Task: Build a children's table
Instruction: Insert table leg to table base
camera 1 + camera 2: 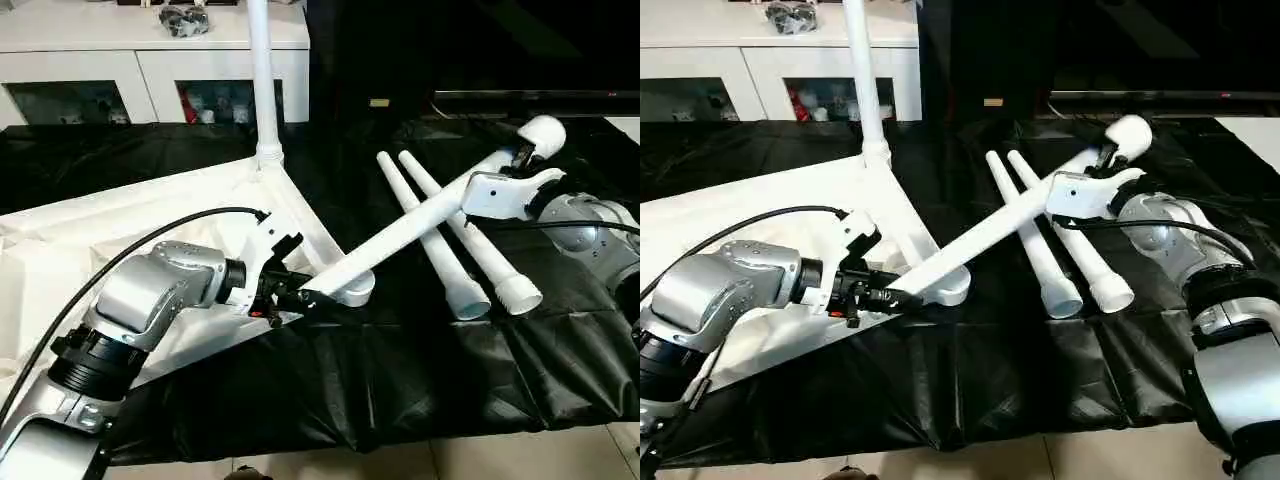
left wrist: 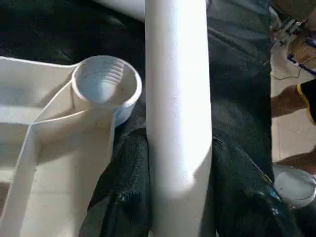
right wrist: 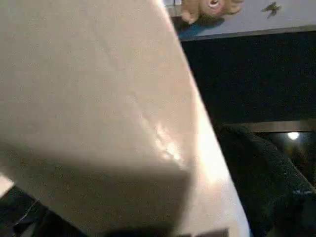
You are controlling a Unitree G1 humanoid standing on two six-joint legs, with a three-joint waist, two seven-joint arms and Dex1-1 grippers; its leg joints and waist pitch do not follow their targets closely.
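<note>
Item: smooth white plastic tabletop [image 1: 150,215], raised rim, round corner sockets, on wrinkled black cloth [image 1: 400,370]. My left gripper [image 1: 305,298] clamps a long tapered white leg [image 1: 420,222]; my right gripper's [image 1: 520,160] jaws I cannot tell. White cabinet [image 1: 150,60] behind.

A: Where does your left arm sit?
B: Your left gripper [image 1: 300,298] reaches level toward the centre, black fingers clamped on a leg [image 1: 420,225].
A: And the right?
B: Your right gripper [image 1: 1095,172] is raised, forearm angled inward.
</note>
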